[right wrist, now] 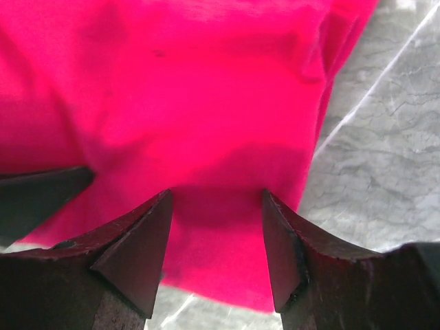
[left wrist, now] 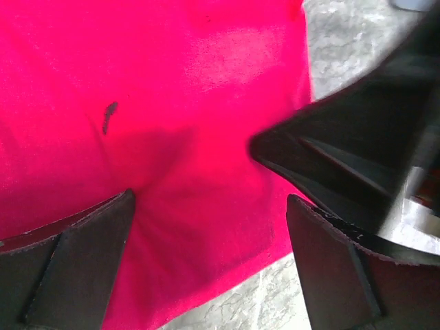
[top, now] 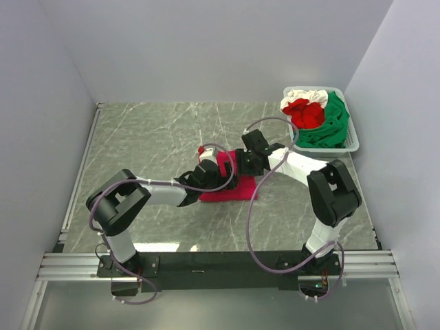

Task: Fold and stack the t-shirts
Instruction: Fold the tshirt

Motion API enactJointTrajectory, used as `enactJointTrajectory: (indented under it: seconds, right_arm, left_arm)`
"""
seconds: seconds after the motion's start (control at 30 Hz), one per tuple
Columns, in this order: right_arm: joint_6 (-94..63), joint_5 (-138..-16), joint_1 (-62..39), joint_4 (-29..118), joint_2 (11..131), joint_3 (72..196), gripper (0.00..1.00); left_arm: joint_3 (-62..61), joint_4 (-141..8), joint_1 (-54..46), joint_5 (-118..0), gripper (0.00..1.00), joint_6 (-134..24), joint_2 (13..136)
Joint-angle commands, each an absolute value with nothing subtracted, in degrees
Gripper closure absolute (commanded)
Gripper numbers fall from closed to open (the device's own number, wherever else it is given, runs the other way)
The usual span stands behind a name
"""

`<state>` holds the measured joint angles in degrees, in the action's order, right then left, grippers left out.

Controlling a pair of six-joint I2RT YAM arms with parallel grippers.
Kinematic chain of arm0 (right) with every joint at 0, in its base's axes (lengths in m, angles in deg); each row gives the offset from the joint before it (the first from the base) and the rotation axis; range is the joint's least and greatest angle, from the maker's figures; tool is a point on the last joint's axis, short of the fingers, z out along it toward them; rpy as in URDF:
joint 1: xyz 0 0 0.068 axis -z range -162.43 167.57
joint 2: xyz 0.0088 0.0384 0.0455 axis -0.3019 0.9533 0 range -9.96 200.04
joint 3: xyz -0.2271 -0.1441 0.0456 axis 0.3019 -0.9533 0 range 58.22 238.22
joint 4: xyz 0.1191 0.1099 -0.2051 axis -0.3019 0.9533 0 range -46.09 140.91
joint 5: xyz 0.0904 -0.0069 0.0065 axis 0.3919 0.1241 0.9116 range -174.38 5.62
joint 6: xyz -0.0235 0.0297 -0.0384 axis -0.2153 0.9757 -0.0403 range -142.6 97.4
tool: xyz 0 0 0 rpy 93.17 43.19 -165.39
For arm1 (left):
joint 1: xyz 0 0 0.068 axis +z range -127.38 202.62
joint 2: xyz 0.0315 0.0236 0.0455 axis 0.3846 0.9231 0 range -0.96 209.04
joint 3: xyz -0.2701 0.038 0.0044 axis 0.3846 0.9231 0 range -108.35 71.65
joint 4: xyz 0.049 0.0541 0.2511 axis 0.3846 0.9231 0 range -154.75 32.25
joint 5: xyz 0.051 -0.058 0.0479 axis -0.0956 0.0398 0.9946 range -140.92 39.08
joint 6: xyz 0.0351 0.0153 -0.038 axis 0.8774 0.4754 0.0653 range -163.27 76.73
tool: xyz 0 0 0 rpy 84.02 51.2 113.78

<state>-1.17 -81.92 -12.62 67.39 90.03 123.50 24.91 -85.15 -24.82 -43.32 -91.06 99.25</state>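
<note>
So from the top view, the crimson t-shirt point(top: 234, 191) lay folded small in the middle of the table point(top: 158, 137), with the left gripper point(top: 218, 167) and right gripper point(top: 242, 165) both down over it, close together. The basket point(top: 352, 141) sat at the far right corner holding a green shirt point(top: 335, 125), a red shirt point(top: 306, 114) and a white shirt point(top: 306, 95).

Left wrist cam: the left gripper point(left wrist: 206, 234) had its jaws wide apart, crimson t-shirt point(left wrist: 172, 103) filling the gap, nothing pinched. The right gripper's black body point(left wrist: 357, 151) crowded in on the right.

Right wrist cam: the right gripper point(right wrist: 216, 234) was spread too, sitting over the crimson t-shirt point(right wrist: 206, 89) near its edge, with table point(right wrist: 385, 158) showing beside it.
</note>
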Motion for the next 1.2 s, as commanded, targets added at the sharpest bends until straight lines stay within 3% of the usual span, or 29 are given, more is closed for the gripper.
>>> enactJointTrajectory:
  seconds: [0.0, 0.27, 0.43, 1.17]
  right_arm:
    - [-0.1, -79.5, -13.1, 63.9, 92.3, 121.4, 0.38]
    - [0.4, -81.3, -13.1, 63.4, 93.7, 118.3, 0.38]
    - [0.3, -81.7, -13.2, 63.2, 93.5, 117.9, 0.38]
    - [0.5, -82.5, -13.1, 64.5, 91.5, 117.4, 0.38]
  left_arm:
    - [26.7, -89.9, -25.5, -48.3, 0.01, -94.3, 100.2]
    - [25.2, -75.4, -24.4, -39.4, 0.01, -91.6, 85.5]
    - [28.0, -69.8, -16.8, -40.3, 0.01, -92.9, 81.7]
    - [33.6, -84.6, -8.7, -62.1, 0.01, -93.0, 94.9]
